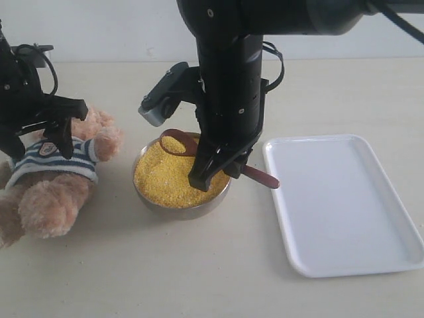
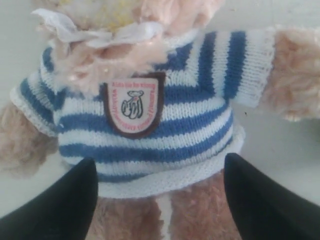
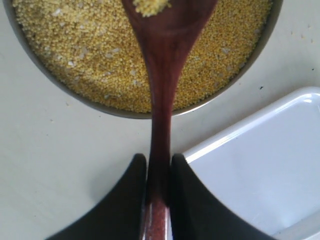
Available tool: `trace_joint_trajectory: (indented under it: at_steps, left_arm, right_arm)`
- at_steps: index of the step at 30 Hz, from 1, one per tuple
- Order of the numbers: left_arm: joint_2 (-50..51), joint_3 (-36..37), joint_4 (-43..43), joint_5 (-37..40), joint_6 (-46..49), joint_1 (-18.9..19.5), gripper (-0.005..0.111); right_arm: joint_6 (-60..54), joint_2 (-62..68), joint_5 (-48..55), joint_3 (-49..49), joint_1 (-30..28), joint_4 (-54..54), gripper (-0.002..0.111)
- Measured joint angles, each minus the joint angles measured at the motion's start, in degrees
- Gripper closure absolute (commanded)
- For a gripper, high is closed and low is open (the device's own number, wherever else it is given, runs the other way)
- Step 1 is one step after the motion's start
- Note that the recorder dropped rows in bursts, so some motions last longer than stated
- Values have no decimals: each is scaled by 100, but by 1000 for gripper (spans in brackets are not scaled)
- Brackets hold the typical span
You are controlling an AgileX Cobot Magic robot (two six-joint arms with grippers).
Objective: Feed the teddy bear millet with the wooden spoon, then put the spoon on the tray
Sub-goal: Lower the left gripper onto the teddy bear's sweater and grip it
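The teddy bear (image 1: 56, 175) in its striped shirt lies at the left of the table. My left gripper (image 1: 56, 136) hangs open over its chest, and its fingers (image 2: 65, 205) straddle the shirt hem (image 2: 150, 180) without touching. My right gripper (image 1: 222, 165) is shut on the handle of the wooden spoon (image 3: 159, 115). The spoon's bowl (image 1: 173, 140) is held just over the millet (image 1: 175, 175) in the metal bowl (image 1: 159, 204), with a little grain (image 3: 150, 6) in it. The white tray (image 1: 341, 202) lies to the right of the bowl.
The spoon's handle end (image 1: 265, 179) sticks out over the tray's near left rim (image 3: 240, 127). The right arm (image 1: 228, 79) stands tall over the metal bowl and hides its back edge. Pale tabletop (image 1: 199, 271) runs along the front.
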Motion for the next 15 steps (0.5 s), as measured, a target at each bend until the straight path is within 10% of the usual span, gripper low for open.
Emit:
trace_joint_trajectory:
  at_steps: [15]
  left_arm:
    - [306, 0, 293, 102, -132, 0, 31]
  right_arm:
    - [0, 0, 0, 0, 0, 0, 109]
